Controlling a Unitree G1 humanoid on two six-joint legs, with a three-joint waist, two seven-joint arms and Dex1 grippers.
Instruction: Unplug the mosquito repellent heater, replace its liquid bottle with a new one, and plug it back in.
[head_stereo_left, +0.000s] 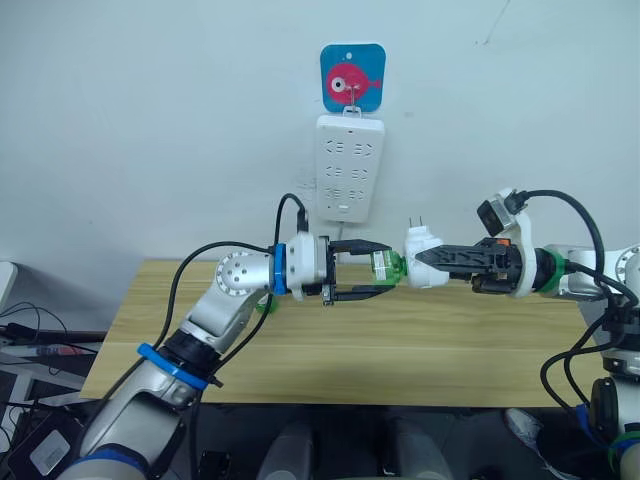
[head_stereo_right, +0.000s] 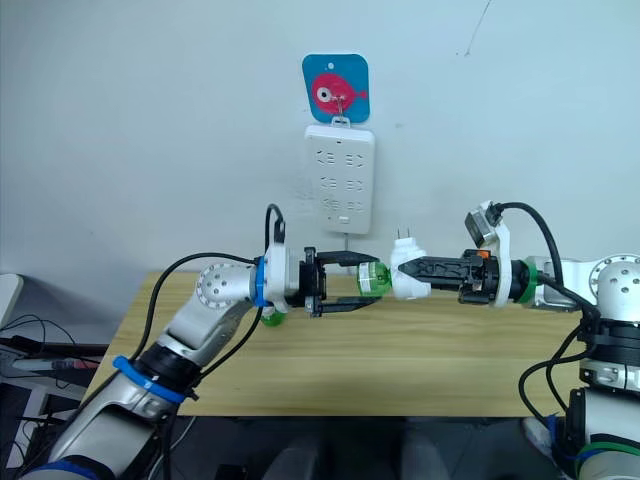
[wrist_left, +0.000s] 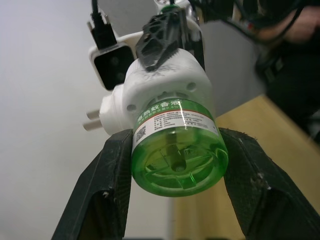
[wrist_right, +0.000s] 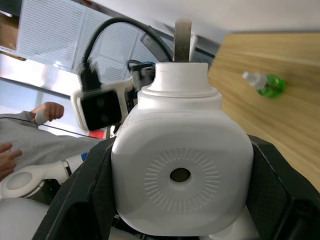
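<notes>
From the head view we see the right claw (head_stereo_left: 418, 259) clamped on the mosquito repellent heater (head_stereo_left: 421, 256) above the desk (head_stereo_left: 400, 350), prongs up, left claw (head_stereo_left: 388, 270) around its liquid bottle (head_stereo_left: 386, 265), in the left wrist view both fingers (wrist_left: 105, 190) touching the green bottle, in the right wrist view the new one (wrist_right: 265, 84) standing on the desk.

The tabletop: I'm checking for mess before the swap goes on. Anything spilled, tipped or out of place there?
No: a capped green bottle stands upright on the wooden table. No spill visible. The heater is held in mid-air by the right gripper.
</notes>
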